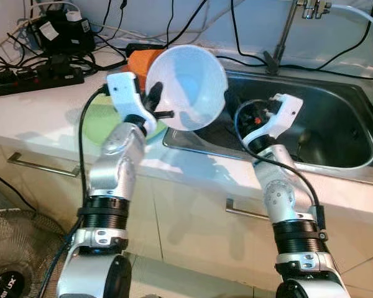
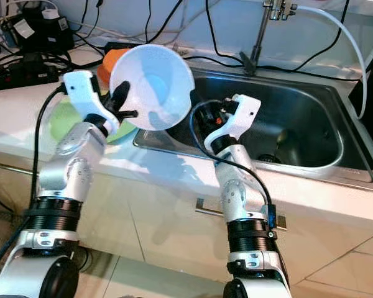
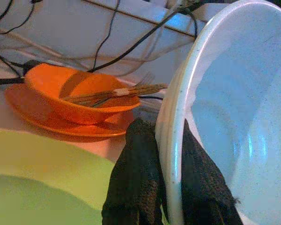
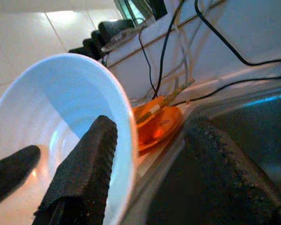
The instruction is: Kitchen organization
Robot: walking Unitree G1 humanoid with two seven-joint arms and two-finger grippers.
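Note:
A white bowl (image 1: pixel 189 84) is held tilted on edge in the air, over the left end of the steel sink (image 1: pixel 336 118). My left gripper (image 1: pixel 156 105) is shut on its rim, one black finger (image 3: pixel 140 178) on the outside and one inside. My right gripper (image 1: pixel 248 118) hovers open over the sink, right beside the bowl. In the right wrist view the bowl's rim (image 4: pixel 124 117) lies between its spread fingers (image 4: pixel 84 173), and I cannot tell whether they touch it. A green plate (image 1: pixel 99 121) lies on the counter under the left arm.
An orange bowl (image 3: pixel 79 101) on an orange plate holds chopsticks and a fork (image 3: pixel 117 92), behind the white bowl. A power strip (image 1: pixel 37 77) and cables crowd the counter's back left. The faucet (image 1: pixel 286 31) rises behind the sink. A fan (image 1: pixel 12 248) stands on the floor.

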